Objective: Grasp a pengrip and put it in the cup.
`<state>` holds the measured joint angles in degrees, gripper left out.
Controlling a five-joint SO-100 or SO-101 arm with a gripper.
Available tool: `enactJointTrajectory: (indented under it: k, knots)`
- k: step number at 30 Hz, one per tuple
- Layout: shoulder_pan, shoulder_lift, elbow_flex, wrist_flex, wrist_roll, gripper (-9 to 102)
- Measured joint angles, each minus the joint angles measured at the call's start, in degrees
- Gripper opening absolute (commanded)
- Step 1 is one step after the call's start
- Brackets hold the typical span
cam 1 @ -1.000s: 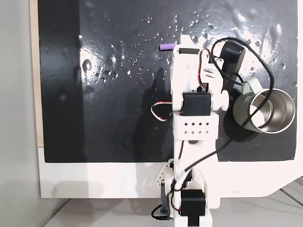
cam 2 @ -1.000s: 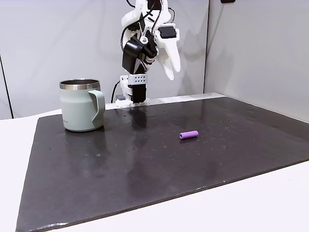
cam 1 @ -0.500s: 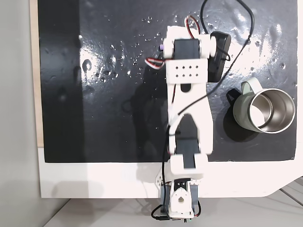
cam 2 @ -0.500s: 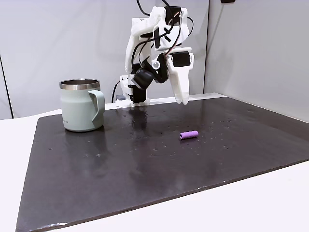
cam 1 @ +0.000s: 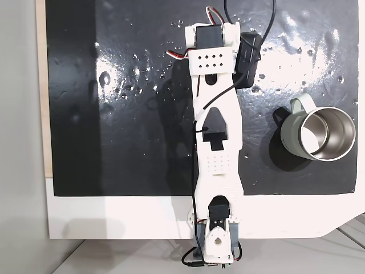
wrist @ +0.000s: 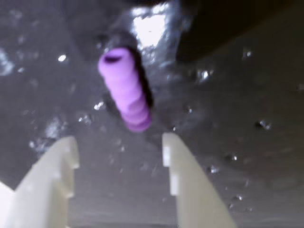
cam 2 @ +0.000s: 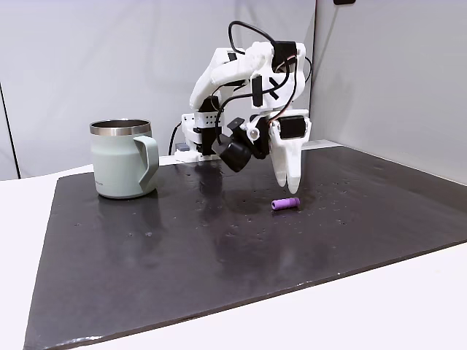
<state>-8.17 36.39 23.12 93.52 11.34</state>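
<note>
The purple ribbed pengrip (wrist: 126, 90) lies on the wet black mat, just ahead of my open gripper (wrist: 118, 145); its white fingers (wrist: 52, 180) stand apart with nothing between them. In a fixed view from the side, the gripper (cam 2: 291, 187) points down, hovering just above and behind the pengrip (cam 2: 285, 203). The grey-green cup (cam 2: 122, 168) stands upright far to the left there, handle to the right. In a fixed view from above, the cup (cam 1: 316, 134) sits right of the stretched arm (cam 1: 214, 114), which covers the pengrip.
The black mat (cam 2: 182, 248) with scattered shiny droplets covers most of the white table (cam 1: 114, 217). The arm's base (cam 1: 214, 242) is clamped at the table's near edge in the top view. A grey wall (cam 2: 87, 65) stands behind the table.
The arm has unfolded from a raised pose, reached out over the mat and lowered the gripper to just above the pengrip. Seen from above, it now covers the pengrip. The cup has not moved.
</note>
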Motion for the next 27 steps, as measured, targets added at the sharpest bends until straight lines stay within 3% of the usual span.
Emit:
enactJointTrajectory:
  k: [9, 16, 27]
  knots:
    - [0.1, -9.7, -8.2, 2.0, -0.3, 16]
    - [0.1, -11.4, -11.0, 2.2, -0.4, 0]
    - [0.1, -6.6, -7.4, 1.7, 0.0, 0]
